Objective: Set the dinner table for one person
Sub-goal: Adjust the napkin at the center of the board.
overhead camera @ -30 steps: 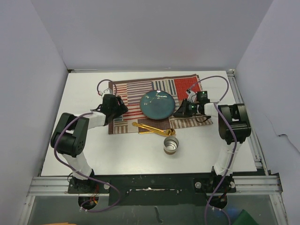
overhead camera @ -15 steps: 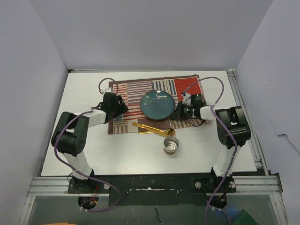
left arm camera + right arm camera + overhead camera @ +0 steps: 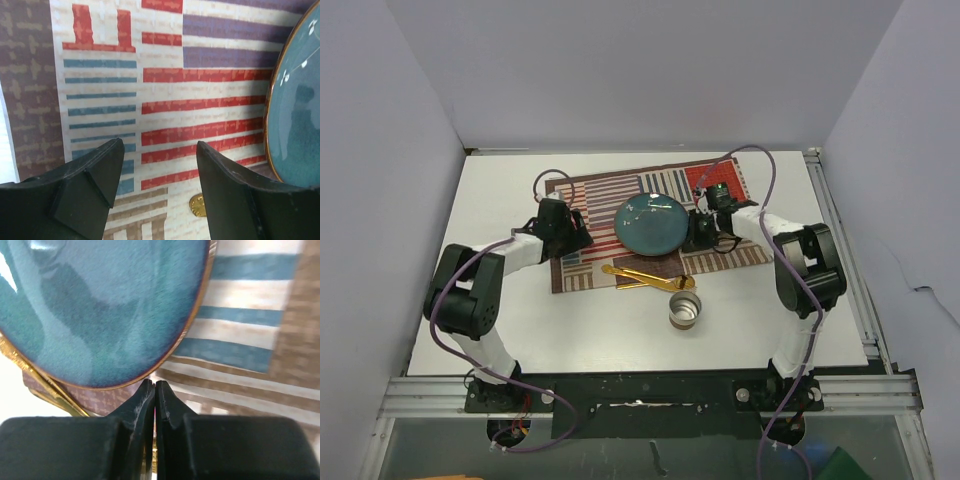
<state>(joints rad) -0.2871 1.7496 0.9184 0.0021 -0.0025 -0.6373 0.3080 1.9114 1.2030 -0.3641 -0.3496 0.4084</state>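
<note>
The white dinner table [image 3: 520, 320] carries a striped patchwork placemat [image 3: 600, 195] at its back middle. A teal plate [image 3: 652, 222] with a gold rim sits on the mat. Gold cutlery [image 3: 642, 276] lies across the mat's front edge. A metal cup [image 3: 684, 309] stands on the bare table in front of it. My left gripper [image 3: 576, 232] is open and empty, low over the mat [image 3: 165, 100] left of the plate [image 3: 297, 120]. My right gripper [image 3: 695, 233] is shut, its tips [image 3: 155, 383] at the plate's [image 3: 100, 305] right rim over the mat [image 3: 250, 315].
Grey walls enclose the table on three sides. Aluminium rails [image 3: 840, 230] run along the right and near edges. A gold cutlery end [image 3: 198, 205] shows between my left fingers, and gold cutlery [image 3: 45, 385] lies under the plate's edge in the right wrist view.
My right gripper has moved left and a little back, from the mat's right part up to the plate's right rim. My left gripper has barely shifted.
</note>
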